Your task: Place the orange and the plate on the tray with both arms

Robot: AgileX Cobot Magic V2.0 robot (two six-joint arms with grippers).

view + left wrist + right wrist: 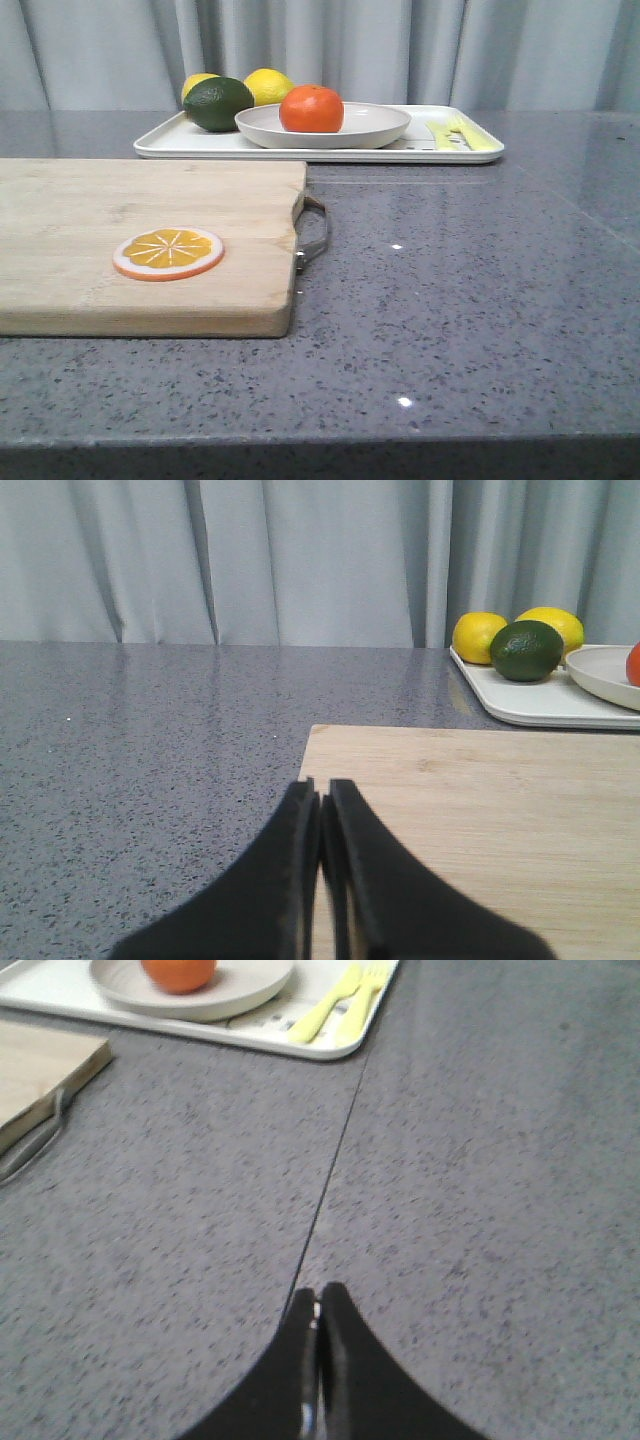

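Note:
The orange (pixel 311 108) sits in the off-white plate (pixel 375 124), and the plate rests on the pale tray (pixel 180 146) at the back of the table. They also show in the right wrist view: orange (pixel 179 972), plate (pixel 250 985), tray (pixel 300 1042). In the left wrist view a sliver of the orange, the plate's edge (pixel 600 675) and the tray's corner (pixel 520 710) show. My left gripper (pixel 322 792) is shut and empty over the near corner of the wooden cutting board (pixel 480 820). My right gripper (pixel 319 1295) is shut and empty over bare counter, well short of the tray. Neither gripper shows in the front view.
Two lemons (pixel 268 85) and a dark green lime (pixel 218 103) lie on the tray's left end, yellow cutlery (pixel 452 133) on its right end. A wooden cutting board (pixel 120 240) with a metal handle (pixel 314 235) carries a flat orange slice (pixel 168 252). Curtains hang behind.

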